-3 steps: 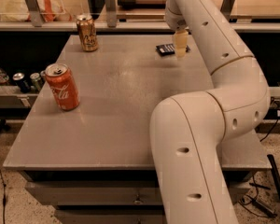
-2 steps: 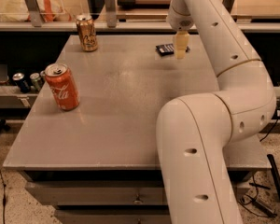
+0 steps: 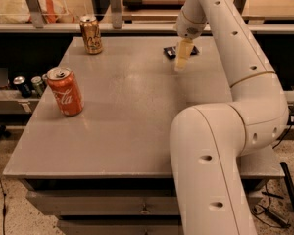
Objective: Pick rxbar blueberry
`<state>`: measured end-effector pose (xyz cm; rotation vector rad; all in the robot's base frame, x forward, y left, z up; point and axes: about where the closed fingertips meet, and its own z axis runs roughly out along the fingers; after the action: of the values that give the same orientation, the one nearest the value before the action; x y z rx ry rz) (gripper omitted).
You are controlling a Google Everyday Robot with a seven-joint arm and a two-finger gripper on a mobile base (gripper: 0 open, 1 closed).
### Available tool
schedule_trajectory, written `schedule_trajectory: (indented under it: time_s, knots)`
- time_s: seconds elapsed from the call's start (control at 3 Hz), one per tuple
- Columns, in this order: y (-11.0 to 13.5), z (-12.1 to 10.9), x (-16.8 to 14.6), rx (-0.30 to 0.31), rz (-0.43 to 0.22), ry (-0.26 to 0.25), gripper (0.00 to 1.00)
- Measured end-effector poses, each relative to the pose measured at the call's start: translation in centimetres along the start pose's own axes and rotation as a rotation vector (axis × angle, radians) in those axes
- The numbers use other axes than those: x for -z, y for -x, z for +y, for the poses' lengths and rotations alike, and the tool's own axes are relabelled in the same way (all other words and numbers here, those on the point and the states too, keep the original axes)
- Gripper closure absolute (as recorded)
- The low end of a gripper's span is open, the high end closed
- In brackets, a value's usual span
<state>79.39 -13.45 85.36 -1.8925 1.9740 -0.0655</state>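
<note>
**teleop_guy:** Only the one camera view on my end. My hand (image 3: pixel 181 66) points down over the far right part of the tabletop (image 3: pixel 137 131), just in front of the rxbar blueberry (image 3: pixel 169 52).

**benchbot42:** Spread or pressed together?

**teleop_guy:** Can't tell from here tbh. The bar lies flat, partly hidden behind the hand. The Coke can (image 3: pixel 64 91) stands near the left edge and the gold can (image 3: pixel 91 35) in the far left corner.

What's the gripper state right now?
Gripper: open or closed cannot be told. It is low over the rxbar at the far side of the table, and it does not hold the bar.
</note>
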Motion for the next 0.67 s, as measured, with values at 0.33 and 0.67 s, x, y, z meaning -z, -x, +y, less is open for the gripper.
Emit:
schedule_trajectory:
  time_s: [0.33, 0.67]
  knots:
    - [0.5, -0.4, -0.5, -0.014, -0.027, -0.013, 0.0]
    - [0.4, -1.5, -0.2, -0.042, -0.032, -0.056, 0.0]
